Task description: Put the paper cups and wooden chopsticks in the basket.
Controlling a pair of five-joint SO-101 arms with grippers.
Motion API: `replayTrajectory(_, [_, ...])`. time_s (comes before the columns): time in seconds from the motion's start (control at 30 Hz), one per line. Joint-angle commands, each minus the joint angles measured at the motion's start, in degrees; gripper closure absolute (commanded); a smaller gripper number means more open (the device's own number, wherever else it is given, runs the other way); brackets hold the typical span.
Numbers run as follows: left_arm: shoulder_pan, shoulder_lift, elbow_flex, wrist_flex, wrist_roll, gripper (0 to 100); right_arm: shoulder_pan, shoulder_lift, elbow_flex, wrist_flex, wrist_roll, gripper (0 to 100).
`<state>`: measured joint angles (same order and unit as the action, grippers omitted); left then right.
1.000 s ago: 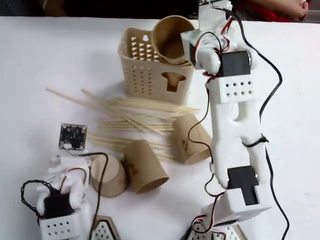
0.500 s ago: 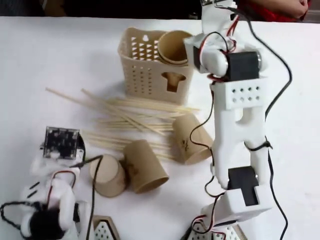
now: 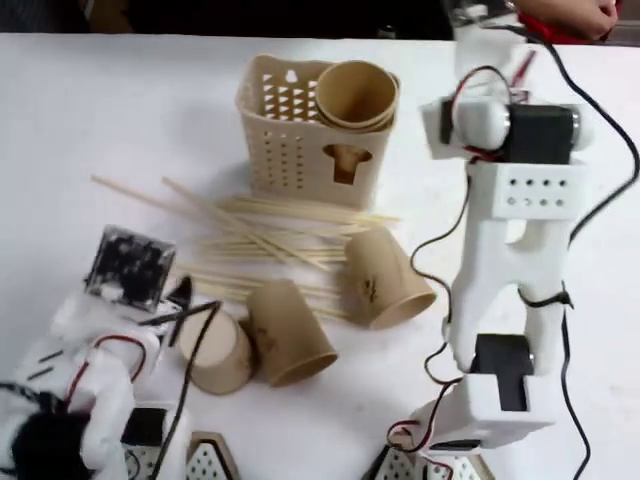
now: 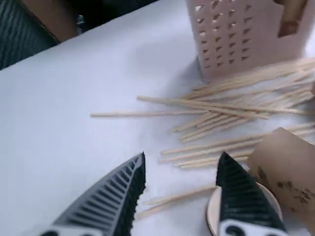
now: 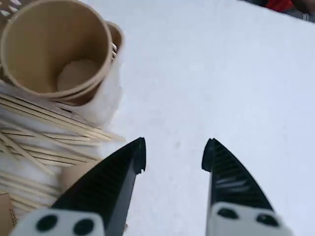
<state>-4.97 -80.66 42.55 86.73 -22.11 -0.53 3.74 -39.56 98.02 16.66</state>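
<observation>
Right pincer (image 5: 174,147), spread, now off the cup (image 5: 39,49) in the basket (image 3: 285,150); left pincer (image 4: 182,160) spread.

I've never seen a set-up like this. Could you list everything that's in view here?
Table: one, white, under everything.
Basket: one, cream, holed walls, far middle of the table.
Nested cups: at least two, brown, inside the basket.
Loose cups: three, brown, in front of the basket among the chopsticks.
Chopsticks: many, pale wood, scattered in front of the basket.
Left pincer: one, black, open, above chopsticks beside a loose cup.
Right pincer: one, black, open, above bare table beside the basket.
</observation>
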Motion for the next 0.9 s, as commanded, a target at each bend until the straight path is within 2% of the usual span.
replayTrajectory(0.0, [11.6,8.8,-10.9,6.3,-0.4,72,3.3,-5.2,4.5,0.2,0.7,80.0])
replayTrajectory(0.23, [29.6,13.1,-9.7,8.8,-0.1,73,7.1,-13.6,14.0,0.0,0.7,80.0])
replayTrajectory(0.4, [37.7,17.0,-1.1,4.4,3.1,73,8.7,-18.0,18.5,0.0,0.7,80.0])
replayTrajectory(0.57, [41.5,19.4,6.7,-1.8,4.0,73,8.9,-19.6,23.4,-1.8,0.7,80.0])
replayTrajectory(0.87, [41.5,23.7,15.4,-9.3,3.6,75,8.9,-19.6,28.7,-5.7,0.7,80.0])
